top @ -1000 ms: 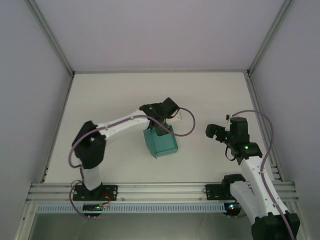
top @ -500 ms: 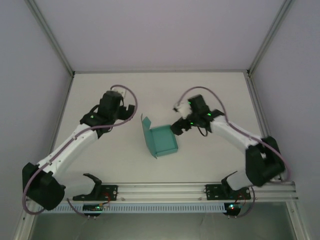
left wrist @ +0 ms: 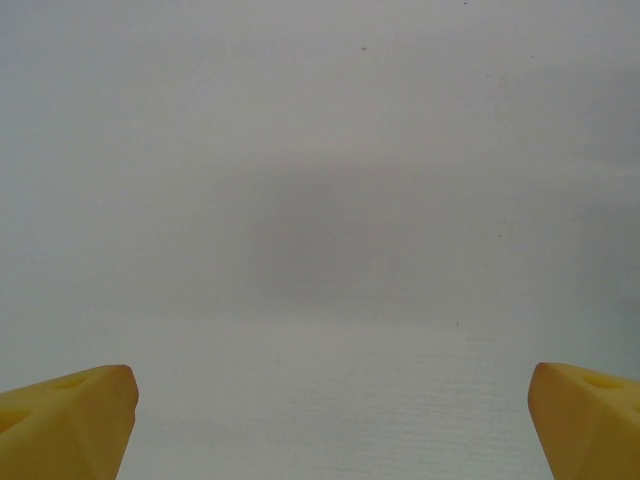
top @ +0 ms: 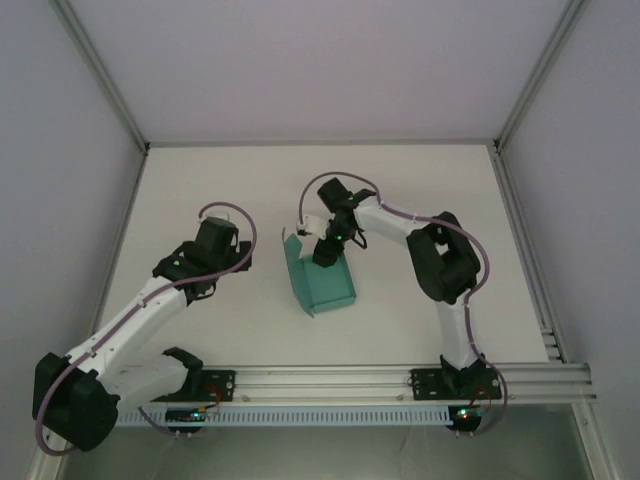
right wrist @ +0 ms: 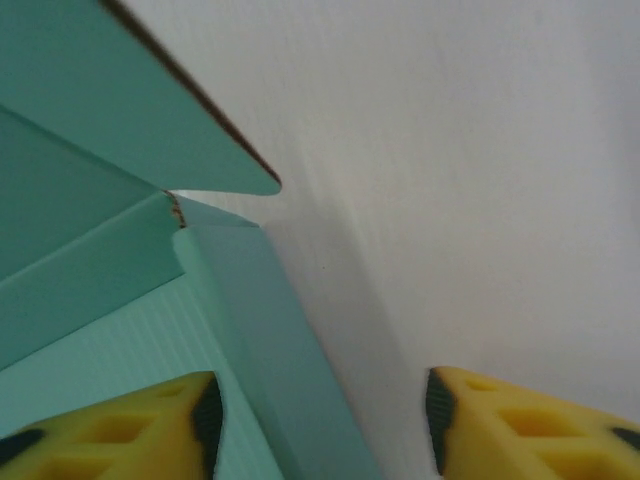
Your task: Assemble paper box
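Paper box [top: 325,285] mid-worktop [top: 200,190]: light, floppy card; pinch far wall [right wrist: 260,330]. Right hand [right wrist: 320,410] straddles wall, unclenched; left hand [left wrist: 330,400] spread, empty.

The paper box [top: 325,283] is plain teal-green. Close beside the right end effector [right wrist: 320,410] its card shows faint, fine ribbing, and the cut edge of the flap ahead of that end effector is brown. The fingers [right wrist: 130,425] there are yellow with black inner faces. The left end effector [left wrist: 330,400] has yellow fingertips too. Beneath both, the worktop [top: 200,180] is plain off-white, with a soft grey shadow ahead of the left end effector. The left arm [top: 130,318] and right arm [top: 395,215] are white with black joints and carry mauve cables [top: 225,206].
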Robot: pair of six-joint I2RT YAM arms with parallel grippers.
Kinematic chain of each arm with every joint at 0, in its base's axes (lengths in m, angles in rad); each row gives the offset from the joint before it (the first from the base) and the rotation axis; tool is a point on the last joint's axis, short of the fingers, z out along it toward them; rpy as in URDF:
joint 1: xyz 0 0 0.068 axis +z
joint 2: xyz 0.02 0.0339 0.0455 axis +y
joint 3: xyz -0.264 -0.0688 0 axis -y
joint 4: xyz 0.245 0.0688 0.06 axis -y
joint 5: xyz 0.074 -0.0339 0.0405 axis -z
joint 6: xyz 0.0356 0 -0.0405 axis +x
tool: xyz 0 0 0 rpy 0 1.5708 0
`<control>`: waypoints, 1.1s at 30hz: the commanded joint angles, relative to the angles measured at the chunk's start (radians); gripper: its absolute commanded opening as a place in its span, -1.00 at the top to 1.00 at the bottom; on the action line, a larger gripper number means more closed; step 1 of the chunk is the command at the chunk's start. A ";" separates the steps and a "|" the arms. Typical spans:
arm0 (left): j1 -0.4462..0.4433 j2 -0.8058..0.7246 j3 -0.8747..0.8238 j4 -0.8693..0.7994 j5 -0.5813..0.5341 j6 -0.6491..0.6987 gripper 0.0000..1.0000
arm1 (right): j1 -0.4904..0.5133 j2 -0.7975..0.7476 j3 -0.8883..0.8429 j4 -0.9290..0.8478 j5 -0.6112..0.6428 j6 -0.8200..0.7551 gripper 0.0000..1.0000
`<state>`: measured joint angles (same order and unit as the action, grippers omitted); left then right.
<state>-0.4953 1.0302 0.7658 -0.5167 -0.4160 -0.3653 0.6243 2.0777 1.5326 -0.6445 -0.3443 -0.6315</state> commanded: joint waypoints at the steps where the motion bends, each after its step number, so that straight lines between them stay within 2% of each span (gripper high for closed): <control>1: 0.006 0.004 0.036 0.010 -0.040 -0.018 -0.99 | 0.006 0.021 0.022 -0.008 0.085 0.096 0.21; 3: 0.006 0.011 0.041 0.008 -0.050 -0.021 -0.99 | 0.005 0.009 -0.018 0.064 0.157 0.204 0.50; 4: 0.006 0.017 0.045 0.002 -0.061 -0.027 -0.99 | 0.002 0.002 -0.040 0.098 0.196 0.253 0.58; 8: 0.007 0.035 0.061 -0.009 -0.119 -0.052 -0.99 | -0.019 -0.040 -0.131 0.172 0.318 0.471 0.52; 11: 0.007 0.049 0.072 -0.007 -0.135 -0.052 -0.99 | -0.027 -0.102 -0.231 0.211 0.410 0.693 0.52; 13: 0.006 0.064 0.081 -0.005 -0.142 -0.052 -0.99 | -0.025 -0.148 -0.284 0.172 0.506 0.873 0.51; 15: 0.007 0.079 0.087 -0.003 -0.148 -0.055 -0.99 | -0.010 -0.192 -0.329 0.110 0.653 1.033 0.54; 18: 0.006 0.103 0.095 0.011 -0.143 -0.054 -0.99 | 0.026 -0.240 -0.396 0.014 0.700 1.213 0.52; 21: 0.004 0.134 0.111 0.017 -0.128 -0.048 -0.99 | 0.070 -0.282 -0.441 -0.054 0.706 1.355 0.46; 24: 0.005 0.157 0.124 0.026 -0.108 -0.040 -0.99 | 0.129 -0.313 -0.469 -0.059 0.653 1.429 0.33; 28: 0.006 0.174 0.131 0.047 -0.074 -0.029 -0.99 | 0.205 -0.326 -0.476 -0.025 0.587 1.483 0.25; 33: 0.006 0.171 0.137 0.065 -0.002 -0.015 -0.99 | 0.239 -0.364 -0.488 0.004 0.568 1.523 0.20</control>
<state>-0.4953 1.2049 0.8730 -0.4740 -0.4728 -0.4000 0.8600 1.7573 1.0645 -0.6209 0.2432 0.8207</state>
